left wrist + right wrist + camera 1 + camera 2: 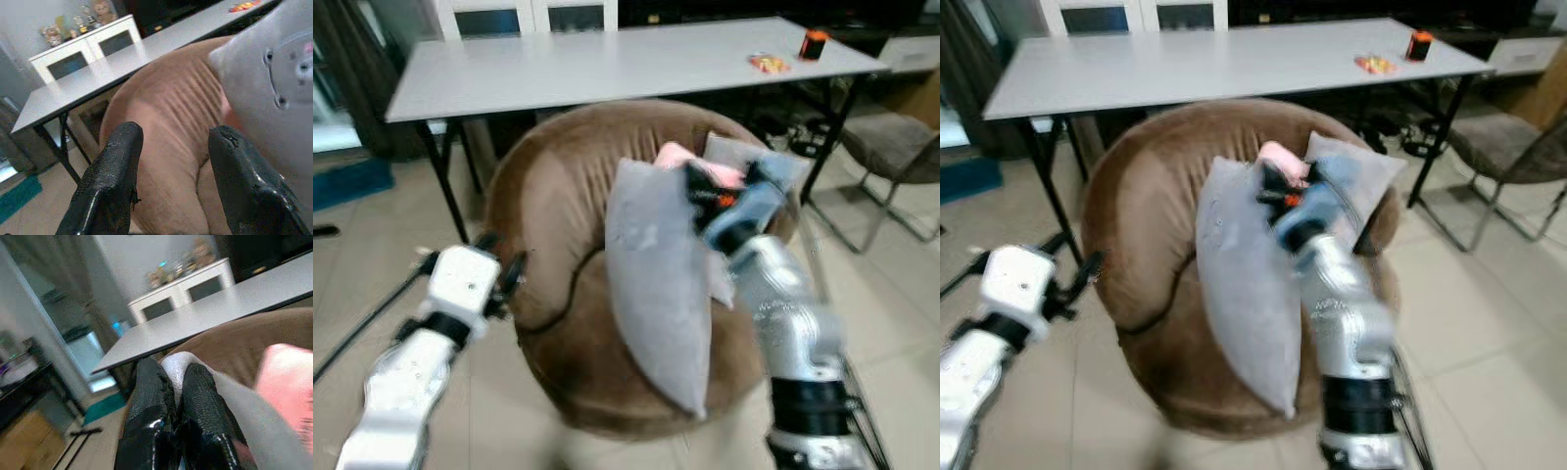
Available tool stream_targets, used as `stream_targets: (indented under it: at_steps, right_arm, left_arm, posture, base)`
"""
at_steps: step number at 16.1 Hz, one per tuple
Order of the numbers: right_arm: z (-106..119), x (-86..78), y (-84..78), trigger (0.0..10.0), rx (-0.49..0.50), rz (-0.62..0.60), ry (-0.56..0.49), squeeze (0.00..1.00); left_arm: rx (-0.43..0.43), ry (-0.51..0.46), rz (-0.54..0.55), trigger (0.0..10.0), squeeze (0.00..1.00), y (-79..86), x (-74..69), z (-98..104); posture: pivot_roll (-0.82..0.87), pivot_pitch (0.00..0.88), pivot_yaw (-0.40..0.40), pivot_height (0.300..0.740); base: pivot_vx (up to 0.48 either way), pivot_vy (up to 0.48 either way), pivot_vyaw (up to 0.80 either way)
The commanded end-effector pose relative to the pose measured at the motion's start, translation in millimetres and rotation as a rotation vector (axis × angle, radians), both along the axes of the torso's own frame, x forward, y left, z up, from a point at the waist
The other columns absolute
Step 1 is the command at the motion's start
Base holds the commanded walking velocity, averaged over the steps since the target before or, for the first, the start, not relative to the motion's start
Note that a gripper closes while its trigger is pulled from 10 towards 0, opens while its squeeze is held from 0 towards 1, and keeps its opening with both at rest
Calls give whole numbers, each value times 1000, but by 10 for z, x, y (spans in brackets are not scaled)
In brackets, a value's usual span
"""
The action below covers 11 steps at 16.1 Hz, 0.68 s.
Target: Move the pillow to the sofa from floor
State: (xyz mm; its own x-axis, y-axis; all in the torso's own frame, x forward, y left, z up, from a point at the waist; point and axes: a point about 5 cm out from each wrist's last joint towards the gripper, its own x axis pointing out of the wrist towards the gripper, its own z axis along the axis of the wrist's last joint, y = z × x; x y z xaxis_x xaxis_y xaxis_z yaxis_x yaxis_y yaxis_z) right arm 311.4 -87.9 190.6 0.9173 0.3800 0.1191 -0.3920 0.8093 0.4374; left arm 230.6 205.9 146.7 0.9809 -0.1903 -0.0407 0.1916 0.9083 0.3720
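Observation:
A grey pillow (656, 284) hangs upright over the front of the round brown sofa (558, 196), its lower corner down past the seat's edge. My right gripper (697, 194) is shut on the pillow's top edge; in the right wrist view the fingers (195, 396) are pressed together on grey fabric (234, 406). My left gripper (507, 266) stands open beside the sofa's left side, apart from the pillow. Its two fingers (117, 166) hold nothing, with the sofa's brown back (171, 107) beyond them.
A pink cushion (674, 157) and another grey pillow (749, 155) lie at the back of the sofa. Behind it stands a long grey table (607, 59) with an orange can (814, 44) and a snack packet (769, 64). A chair (891, 147) stands at right.

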Motion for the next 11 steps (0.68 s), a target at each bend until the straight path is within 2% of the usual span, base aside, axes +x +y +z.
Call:
stream_targets:
  at_steps: [1,3,5,11]
  right_arm:
    - [144,30,-97,10000,7,-26,-67,0]
    - [163,44,-71,10000,7,2,-75,0]
    - [175,57,-58,10000,9,5,-77,0]
    - [159,62,-79,10000,10,-8,-68,0]
  left_arm:
    - [-2,-13,-17,10000,0,-51,-11,27]
    - [-3,-13,-12,10000,0,-46,-37,24]
    - [-4,-11,-9,10000,0,-44,-51,21]
    - [-6,-2,-21,10000,0,-57,-50,16]
  posture:
    - [66,0,-5,740]
    - [73,0,-11,740]
    - [73,0,-12,740]
    - [59,0,1,740]
  base:
    - [330,0,0]
    - [332,0,0]
    - [332,0,759]
    - [334,0,0]
